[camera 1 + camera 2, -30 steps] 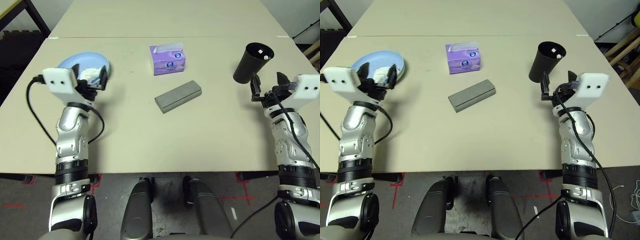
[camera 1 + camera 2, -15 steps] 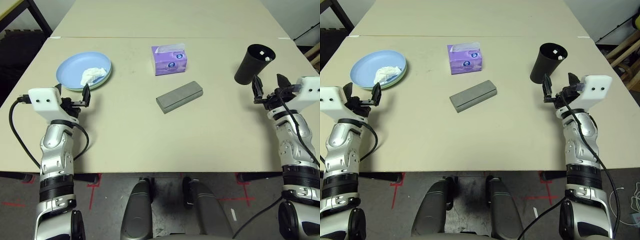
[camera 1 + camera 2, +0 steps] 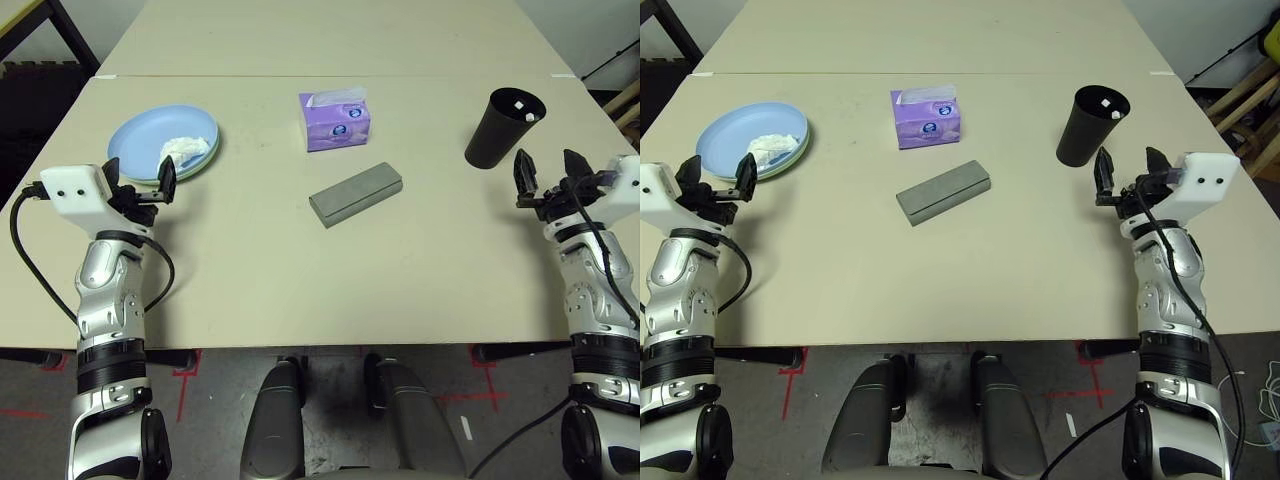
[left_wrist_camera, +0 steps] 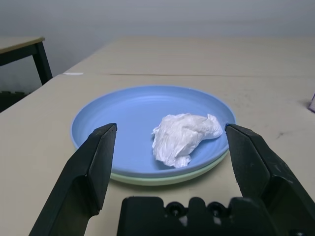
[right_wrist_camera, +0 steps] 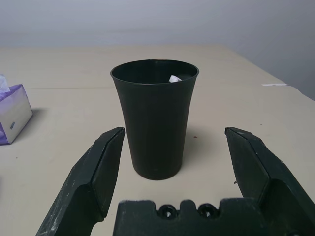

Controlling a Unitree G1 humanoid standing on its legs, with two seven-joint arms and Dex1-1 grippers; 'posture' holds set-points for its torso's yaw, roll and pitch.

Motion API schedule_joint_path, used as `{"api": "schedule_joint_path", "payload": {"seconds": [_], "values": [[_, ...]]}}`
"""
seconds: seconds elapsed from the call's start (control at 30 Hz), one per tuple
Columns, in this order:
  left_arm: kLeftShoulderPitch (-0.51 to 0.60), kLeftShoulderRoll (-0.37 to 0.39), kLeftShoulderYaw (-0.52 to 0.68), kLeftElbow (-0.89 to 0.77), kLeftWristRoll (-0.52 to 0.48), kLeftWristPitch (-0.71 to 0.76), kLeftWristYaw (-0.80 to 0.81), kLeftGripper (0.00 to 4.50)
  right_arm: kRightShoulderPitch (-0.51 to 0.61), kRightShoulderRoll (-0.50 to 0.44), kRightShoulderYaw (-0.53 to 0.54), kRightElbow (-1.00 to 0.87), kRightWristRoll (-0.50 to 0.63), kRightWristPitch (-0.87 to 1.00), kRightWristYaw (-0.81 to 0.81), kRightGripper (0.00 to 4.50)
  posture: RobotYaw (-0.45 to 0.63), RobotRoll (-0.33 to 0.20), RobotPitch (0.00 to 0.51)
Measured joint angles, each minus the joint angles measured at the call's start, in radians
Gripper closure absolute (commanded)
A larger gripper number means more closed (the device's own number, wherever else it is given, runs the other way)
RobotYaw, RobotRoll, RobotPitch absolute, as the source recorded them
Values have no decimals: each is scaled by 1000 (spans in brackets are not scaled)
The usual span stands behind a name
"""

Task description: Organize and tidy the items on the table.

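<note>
A light blue plate [image 3: 150, 140] is stacked on a pale green plate [image 4: 172, 178] at the table's [image 3: 300, 270] left. A crumpled white tissue wad [image 3: 181, 149] lies in the blue plate. My left gripper [image 3: 140, 181] hovers open just in front of the plates, holding nothing. A purple tissue box [image 3: 335, 121] stands at the middle back, with a grey glasses case [image 3: 356, 194] lying slantwise in front of it. At the right stands a tall black cup [image 3: 505, 127] with a white scrap inside. My right gripper [image 3: 547, 168] is open just in front of the cup, apart from it.
A second beige table [image 3: 330, 40] abuts the far edge. A dark table frame [image 3: 40, 30] stands at the far left. The near half of the tabletop is bare between my arms, and the front edge runs close to my body.
My left gripper has pulled back off the plates' near rim toward me and to the left, still open. My right gripper has drifted slightly right, away from the cup.
</note>
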Motion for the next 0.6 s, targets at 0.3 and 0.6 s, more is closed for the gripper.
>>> {"api": "schedule_joint_path", "payload": {"seconds": [0.3, 0.6], "values": [[1, 0, 0, 2, -6, 1, -9, 0, 0, 0, 0, 0, 0, 1, 1, 19, 131, 0, 184], [1, -1, -1, 4, -9, 1, -8, 0, 0, -3, 0, 0, 0, 5, 2, 19, 126, 0, 180]]}}
